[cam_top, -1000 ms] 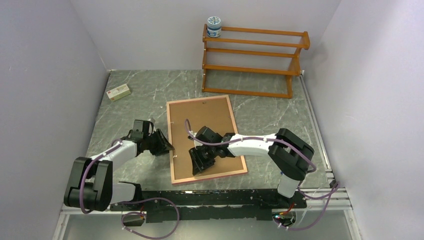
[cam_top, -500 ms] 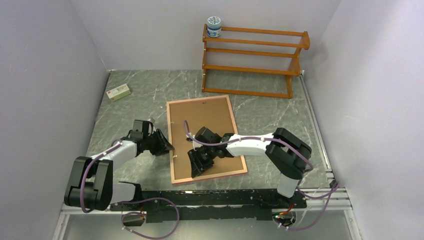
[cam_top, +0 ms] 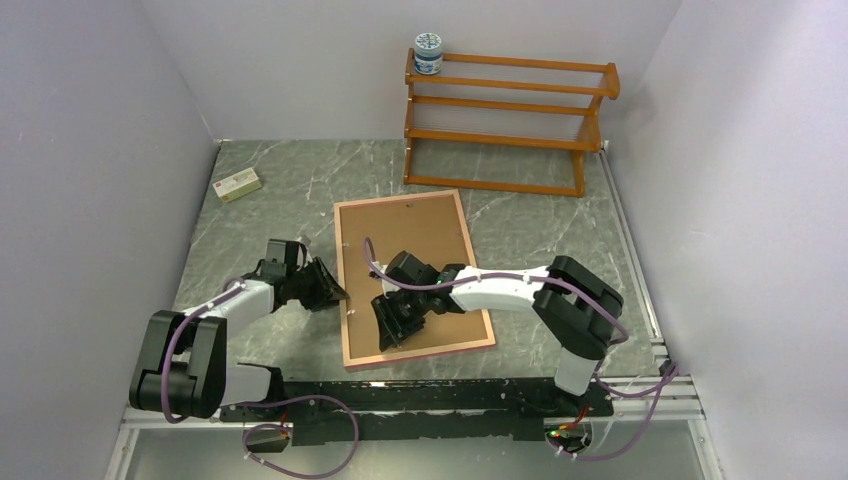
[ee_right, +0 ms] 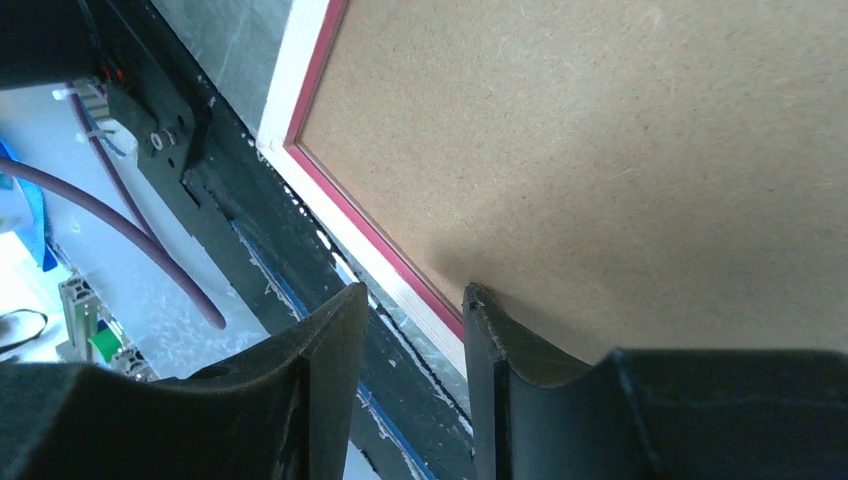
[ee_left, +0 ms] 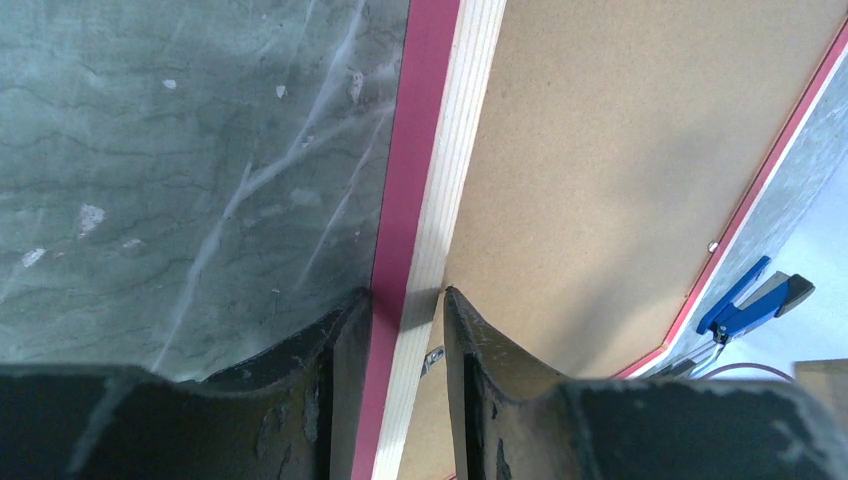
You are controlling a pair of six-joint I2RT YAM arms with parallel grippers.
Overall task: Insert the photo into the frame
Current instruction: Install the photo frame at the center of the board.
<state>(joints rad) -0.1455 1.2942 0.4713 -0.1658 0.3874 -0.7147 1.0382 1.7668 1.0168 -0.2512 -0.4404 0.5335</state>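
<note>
On the frame (ee_left: 405, 200), my left gripper (ee_left: 405, 330) pinches one rail; right gripper (ee_right: 412, 300) gapes over the backing board (ee_right: 620, 150) — tugging could slip that pinch.

The right hand (cam_top: 388, 335) has crept slightly leftward over the brown backing panel (cam_top: 410, 230) of the frame (cam_top: 440, 351).

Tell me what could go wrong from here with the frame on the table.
The left gripper pinches only the left rail of the thin pink-and-wood rectangular frame; a lift there may twist it or slip.
The right gripper hangs open over the brown fibreboard panel near the frame's near edge; pushing down could skid the frame.
</note>
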